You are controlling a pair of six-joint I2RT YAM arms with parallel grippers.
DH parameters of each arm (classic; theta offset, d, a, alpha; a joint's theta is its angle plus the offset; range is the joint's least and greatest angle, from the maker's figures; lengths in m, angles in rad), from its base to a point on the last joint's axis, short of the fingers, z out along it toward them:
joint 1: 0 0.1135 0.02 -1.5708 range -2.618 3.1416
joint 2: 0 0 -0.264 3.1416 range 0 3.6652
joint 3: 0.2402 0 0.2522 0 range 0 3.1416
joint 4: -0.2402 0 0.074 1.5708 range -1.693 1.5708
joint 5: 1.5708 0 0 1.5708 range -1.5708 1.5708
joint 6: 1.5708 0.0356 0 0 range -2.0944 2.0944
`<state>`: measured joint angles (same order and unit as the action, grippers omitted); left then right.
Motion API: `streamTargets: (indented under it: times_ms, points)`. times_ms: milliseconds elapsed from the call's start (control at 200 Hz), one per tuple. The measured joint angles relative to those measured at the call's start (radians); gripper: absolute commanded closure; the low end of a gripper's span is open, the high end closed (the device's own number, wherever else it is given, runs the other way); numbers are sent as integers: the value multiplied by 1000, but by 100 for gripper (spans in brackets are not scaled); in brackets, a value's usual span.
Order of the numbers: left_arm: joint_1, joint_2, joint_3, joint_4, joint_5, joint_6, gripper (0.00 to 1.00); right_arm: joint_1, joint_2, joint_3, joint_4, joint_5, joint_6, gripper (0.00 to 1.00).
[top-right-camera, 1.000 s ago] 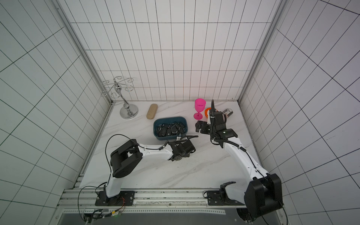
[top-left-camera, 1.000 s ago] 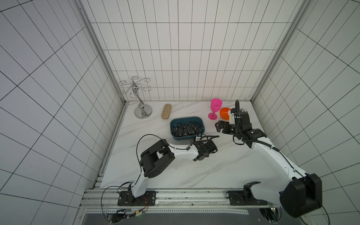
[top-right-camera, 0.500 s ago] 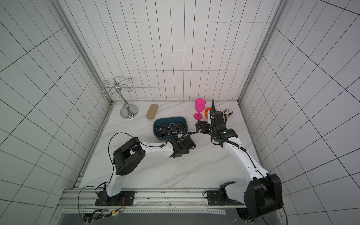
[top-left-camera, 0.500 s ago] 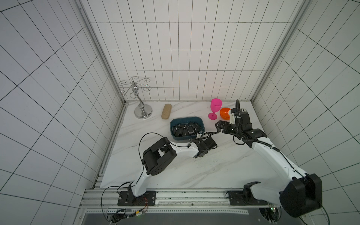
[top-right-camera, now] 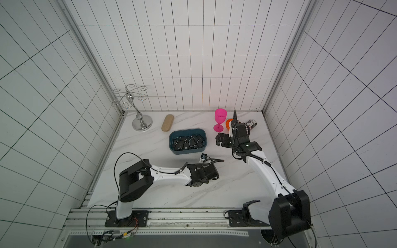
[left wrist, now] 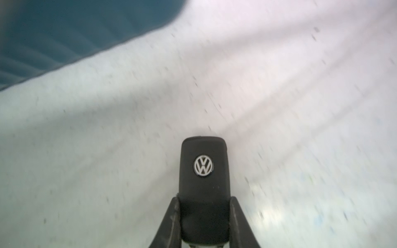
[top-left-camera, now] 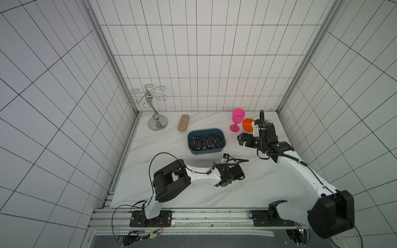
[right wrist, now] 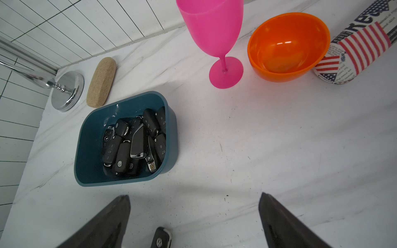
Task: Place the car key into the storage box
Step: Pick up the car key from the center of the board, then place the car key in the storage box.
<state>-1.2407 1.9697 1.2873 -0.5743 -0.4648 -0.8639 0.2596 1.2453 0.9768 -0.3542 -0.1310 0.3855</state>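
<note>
The storage box (top-left-camera: 206,151) stands ahead of the left gripper (left wrist: 204,199) and a little to its left side. It is near the fingertips but not under them, and it already holds a heap of other keys (right wrist: 137,143).

The left gripper is clamped on the car key (left wrist: 204,167). Its two fingers press the narrow sides of the rear end, and most of the body sticks out forward past the tips. The key is just outside the box corner nearest to this gripper. Whether it touches the table (top-left-camera: 171,193) I cannot tell.

I judge the key to be light and stiff, a hard plastic shell that needs only little force. Its smooth sides may slip or turn, because the hold is at one end only. A hold nearer to the middle would be safer. It is a black, rounded, oblong fob with a round silver VW badge on its upper face.

The right gripper (right wrist: 193,195) hangs with its fingers wide apart and holds nothing. The box lies ahead of it, off to its left.
</note>
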Motion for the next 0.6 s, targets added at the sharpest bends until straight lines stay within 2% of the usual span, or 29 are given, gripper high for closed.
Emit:
streamTargets:
  times_ms: [85, 215, 420, 600]
  points:
    - [-18, -66, 0, -50, 0, 0, 100, -4, 1, 0, 0, -2, 0, 3]
    - [43, -182, 36, -121, -22, 17, 100, -5, 1, -4, 1, -3, 1, 3]
    - [251, -285, 97, -109, -30, 93, 100, -5, 3, -6, 1, -4, 4, 3]
    - [422, -210, 155, -82, 23, 167, 100, -5, 4, -6, 1, -5, 7, 3]
